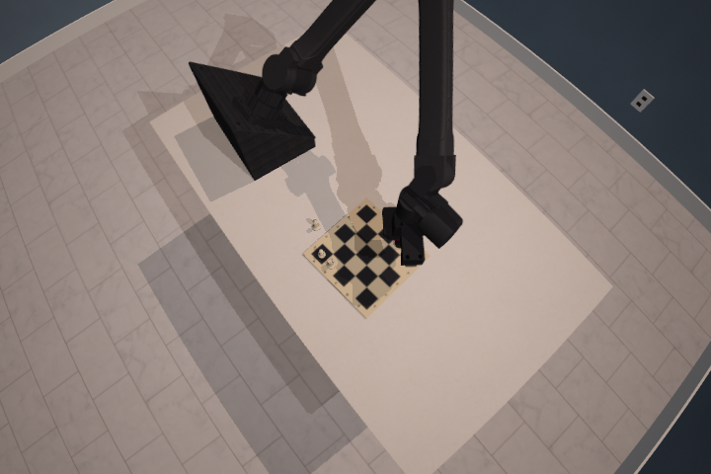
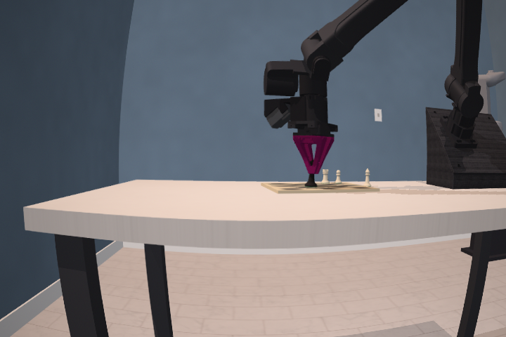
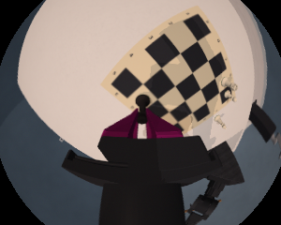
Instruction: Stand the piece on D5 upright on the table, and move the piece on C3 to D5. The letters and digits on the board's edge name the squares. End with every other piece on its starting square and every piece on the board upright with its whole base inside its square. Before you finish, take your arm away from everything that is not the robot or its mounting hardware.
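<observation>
The hand [image 2: 311,171] points straight down over the chessboard [image 2: 321,188], and its magenta fingers [image 2: 303,152] are clenched on the top of a black piece [image 2: 310,181]. This piece is upright, and its base is on the board or just above it — I cannot tell which. I cannot read its square. Two pale pieces, a rook [image 2: 325,175] and a pawn [image 2: 338,176], stand upright at the far side of the board. A third pale piece [image 1: 314,224] stands upright on the bench [image 2: 182,199], just beside the board's edge.
</observation>
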